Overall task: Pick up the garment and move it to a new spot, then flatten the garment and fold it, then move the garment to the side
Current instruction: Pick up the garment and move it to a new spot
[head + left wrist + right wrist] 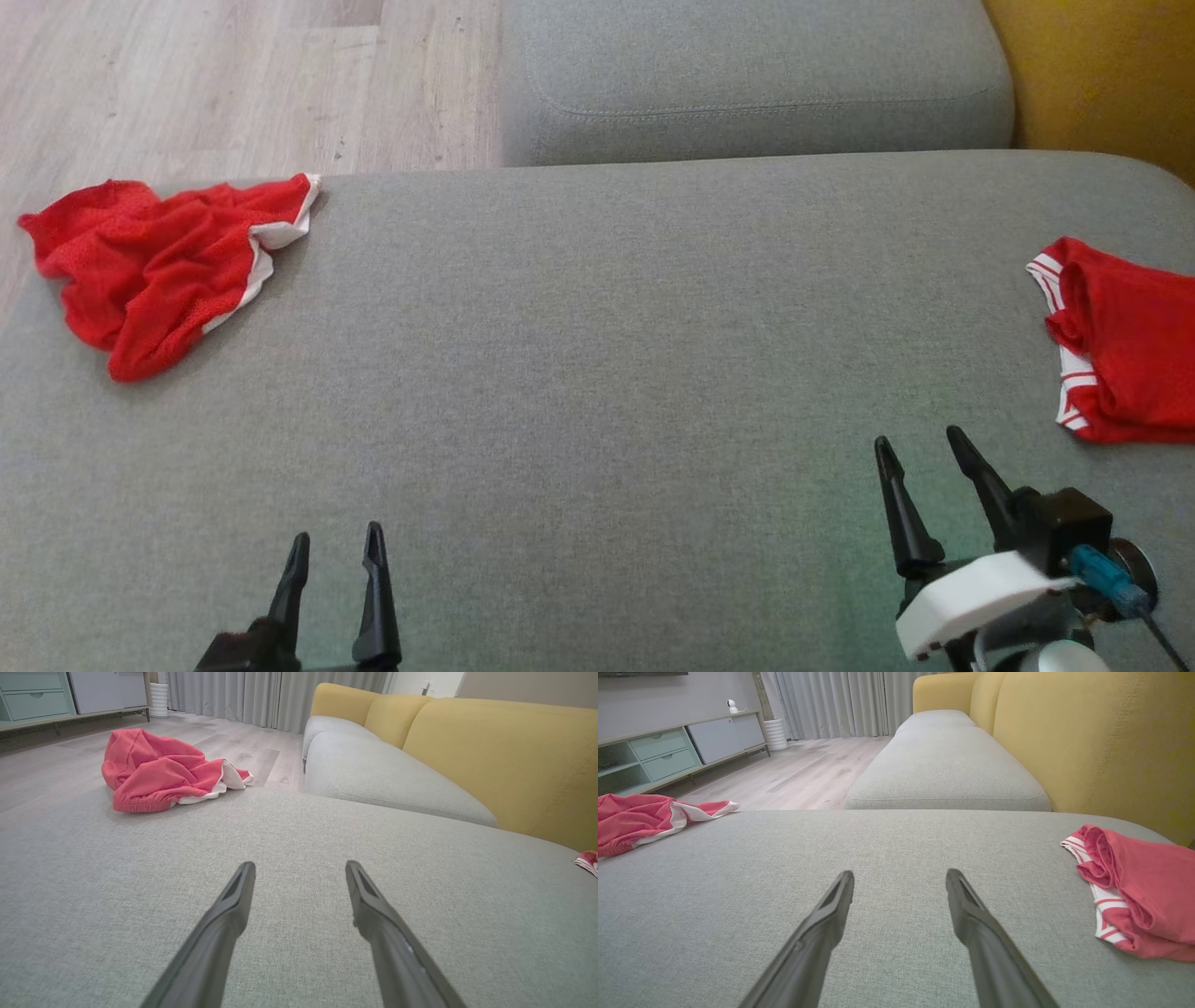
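Opening stage, judged from the layout: nothing has been picked up yet. The crumpled red garment (154, 266), mesh with white trim, lies at the far left corner of the grey seat cushion (597, 392), well apart from both hands. Its outer part may overhang the cushion edge toward the wooden floor (187, 84), though the head view does not settle this. A second red garment (1130, 364), with white striped trim, lies at the cushion's right edge. It is cut off by the frame, and it looks more compact, perhaps already folded.

For a clean pick, the nearer left hand (336, 534) would probably do best reaching up and to the left and closing on a thick ridge of cloth, such as the gathered band seen in the left wrist view. A single loose layer is likely to slip. The cloth should be lifted fully clear before it is carried to the bare middle of the cushion, where both hands can reach to flatten it.

The left hand has its two fingers spread wide, holds nothing, and hovers low over bare cushion. The right hand (919, 437) is likewise wide apart and empty, near but not touching the second garment.
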